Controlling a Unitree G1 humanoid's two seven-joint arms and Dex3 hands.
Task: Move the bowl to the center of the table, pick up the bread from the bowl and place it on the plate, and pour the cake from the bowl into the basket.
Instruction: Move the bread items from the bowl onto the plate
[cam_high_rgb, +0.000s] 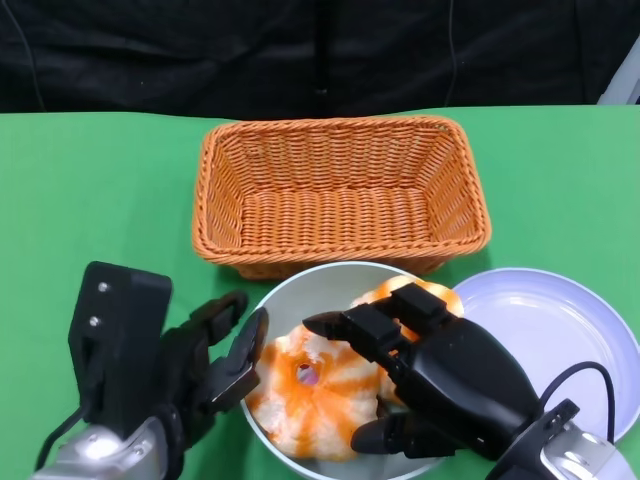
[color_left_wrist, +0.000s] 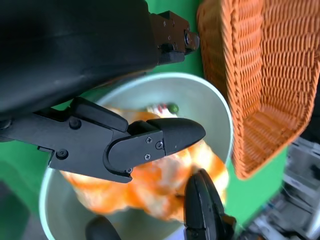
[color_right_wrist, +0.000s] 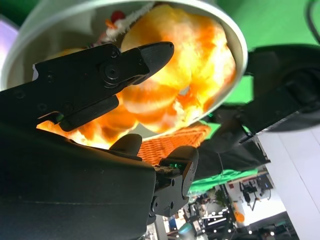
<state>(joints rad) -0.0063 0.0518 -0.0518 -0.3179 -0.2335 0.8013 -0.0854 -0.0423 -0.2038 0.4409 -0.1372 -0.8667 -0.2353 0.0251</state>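
Observation:
A pale grey bowl (cam_high_rgb: 290, 295) sits near the front of the table, holding two orange-and-white pastries. One is a round striped piece with a small hole in the middle (cam_high_rgb: 315, 385); the other (cam_high_rgb: 430, 297) lies at the bowl's far right. My right hand (cam_high_rgb: 440, 375) reaches over the bowl's right half, fingers spread above the pastries and gripping nothing, thumb low by the near rim. My left hand (cam_high_rgb: 200, 370) is at the bowl's left rim, fingers apart and empty. The wicker basket (cam_high_rgb: 340, 190) stands just behind the bowl. A white plate (cam_high_rgb: 560, 320) lies to the right.
The basket's near wall almost touches the bowl's far rim. The plate's left edge runs under my right hand. Green tabletop spreads to the left and right of the basket, and a dark backdrop closes off the far edge.

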